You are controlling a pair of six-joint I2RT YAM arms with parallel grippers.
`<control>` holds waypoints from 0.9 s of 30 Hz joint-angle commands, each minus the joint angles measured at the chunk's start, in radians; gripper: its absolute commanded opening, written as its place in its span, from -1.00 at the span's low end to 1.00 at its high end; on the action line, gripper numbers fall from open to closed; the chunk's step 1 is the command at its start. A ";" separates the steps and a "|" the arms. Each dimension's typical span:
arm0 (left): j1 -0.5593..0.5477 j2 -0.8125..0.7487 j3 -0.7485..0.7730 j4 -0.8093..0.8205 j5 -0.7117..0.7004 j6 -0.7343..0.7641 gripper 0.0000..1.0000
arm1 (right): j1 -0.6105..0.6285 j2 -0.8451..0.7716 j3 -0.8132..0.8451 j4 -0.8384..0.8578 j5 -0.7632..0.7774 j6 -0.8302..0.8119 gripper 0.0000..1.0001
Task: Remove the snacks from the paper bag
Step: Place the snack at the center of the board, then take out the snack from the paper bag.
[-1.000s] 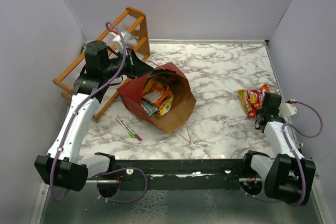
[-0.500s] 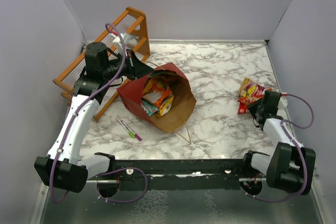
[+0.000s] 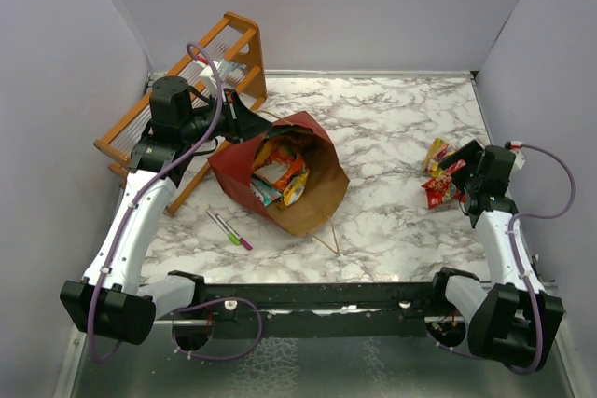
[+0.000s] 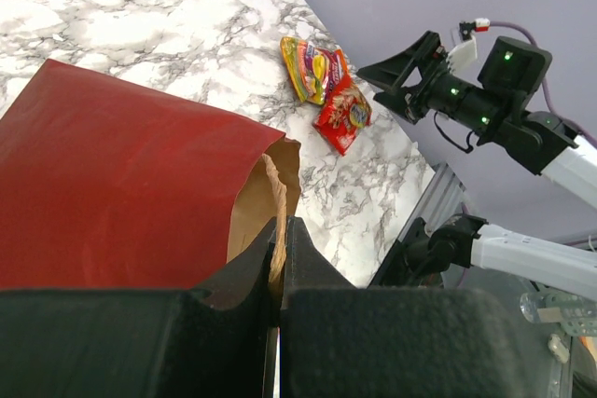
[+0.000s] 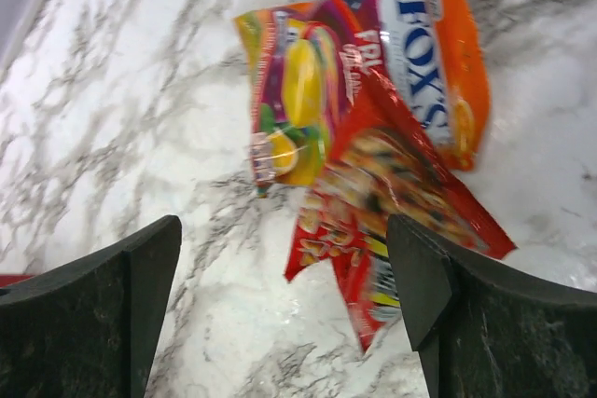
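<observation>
Snacks (image 3: 280, 174) crowd the mouth of the paper bag (image 3: 312, 204), which sits left of centre on the marble bench (image 3: 392, 118). The mouth gapes so that the kraft-brown lining shows. Orange, yellow, red and teal wrappers are packed together inside, against the dark red left wall. One tan loop handle (image 3: 328, 236) trails onto the bench at the bag's near side.

The left fingers (image 4: 281, 235) are pressed together on the bag's far rim, pinching the other loop handle.

Two more packets lie on the bench near its right edge, well apart from the bag: an orange-and-yellow packet (image 5: 420, 62) and a red packet (image 5: 401, 212) lying partly over it. The right fingers (image 3: 464, 184) hover just over this pair, spread wide to either side and holding nothing.

Just beside the bag's near left side, a green marker (image 3: 225, 226) and a pink marker (image 3: 242, 240) lie close together on the bench. At the far left an orange wooden rack (image 3: 233, 44) stands behind the left arm, close to the bag's red side.
</observation>
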 commanded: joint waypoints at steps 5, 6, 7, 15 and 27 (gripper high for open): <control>0.006 -0.026 0.003 0.015 0.021 -0.005 -1.00 | -0.003 -0.011 0.132 -0.090 -0.185 -0.089 0.95; 0.006 -0.026 0.003 0.016 0.020 -0.005 -1.00 | -0.003 -0.010 0.141 -0.095 -0.189 -0.089 0.98; 0.006 -0.024 0.002 0.016 0.020 -0.006 -1.00 | -0.003 -0.009 0.146 -0.097 -0.193 -0.084 1.00; 0.006 -0.019 0.005 0.016 0.017 -0.006 -1.00 | 0.000 0.014 0.079 0.203 -0.847 -0.102 0.97; 0.006 -0.001 0.005 0.034 0.014 -0.017 -1.00 | 0.648 -0.076 0.168 0.126 -0.700 -0.340 0.89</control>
